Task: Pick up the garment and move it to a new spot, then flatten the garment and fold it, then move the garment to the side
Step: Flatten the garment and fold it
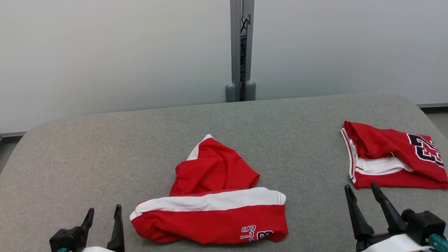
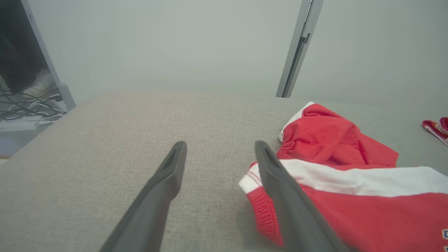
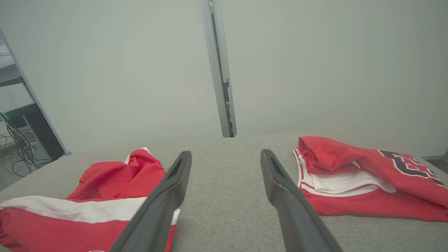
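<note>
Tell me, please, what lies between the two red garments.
Bare grey table top separates the crumpled garment from the folded jersey, as the head view shows.

**Dark Fingers, Pale Wrists**

The left gripper (image 1: 105, 207) and right gripper (image 1: 360, 185) each bore two long matte-black fingers (image 1: 355, 213) tapering to points, rooted in blocky black mounts (image 1: 421, 220). Behind them sat white casing (image 1: 395, 245) with small teal fittings (image 1: 437, 241).
</note>
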Robot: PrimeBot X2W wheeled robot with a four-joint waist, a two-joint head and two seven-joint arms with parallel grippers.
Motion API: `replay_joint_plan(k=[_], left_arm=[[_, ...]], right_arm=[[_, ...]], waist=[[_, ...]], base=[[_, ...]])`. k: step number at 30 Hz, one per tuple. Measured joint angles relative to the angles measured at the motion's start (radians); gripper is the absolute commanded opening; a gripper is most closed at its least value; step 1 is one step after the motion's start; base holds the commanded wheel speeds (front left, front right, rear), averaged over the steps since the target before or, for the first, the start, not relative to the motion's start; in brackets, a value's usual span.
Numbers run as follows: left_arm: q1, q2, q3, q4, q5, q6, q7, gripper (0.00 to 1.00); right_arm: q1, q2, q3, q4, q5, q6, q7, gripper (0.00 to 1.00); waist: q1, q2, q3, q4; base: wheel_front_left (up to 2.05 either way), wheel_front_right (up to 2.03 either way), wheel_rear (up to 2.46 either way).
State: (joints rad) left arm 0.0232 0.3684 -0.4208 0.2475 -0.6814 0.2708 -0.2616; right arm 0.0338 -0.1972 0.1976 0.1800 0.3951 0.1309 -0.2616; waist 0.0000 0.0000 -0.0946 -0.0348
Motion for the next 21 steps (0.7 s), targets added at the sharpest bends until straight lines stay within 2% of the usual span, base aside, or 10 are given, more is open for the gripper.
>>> replay_joint_plan(k=[8, 12, 21], left_arm=[[0.075, -0.059, 0.126, -0.113, 0.118, 0.001, 0.000, 1.00], [0.114, -0.108, 0.165, -0.128, 0.170, -0.038, 0.000, 1.00], [0.116, -0.147, 0.229, -0.096, 0.209, -0.100, 0.000, 1.00]], right_arm=[[0.025, 0.035, -0.068, -0.034, -0.011, 0.000, 0.000, 1.00], [0.040, 0.049, -0.078, -0.043, -0.021, 0.000, 0.000, 1.00], [0.041, 0.041, -0.058, -0.048, -0.024, 0.000, 0.000, 1.00]], waist=[[0.0000, 0.0000, -0.007, 0.010], [0.0000, 0.0000, -0.013, 0.013], [0.0000, 0.0000, -0.010, 0.010]], base=[[0.00, 0.00, 0.00], [0.00, 0.00, 0.00], [0.00, 0.00, 0.00]])
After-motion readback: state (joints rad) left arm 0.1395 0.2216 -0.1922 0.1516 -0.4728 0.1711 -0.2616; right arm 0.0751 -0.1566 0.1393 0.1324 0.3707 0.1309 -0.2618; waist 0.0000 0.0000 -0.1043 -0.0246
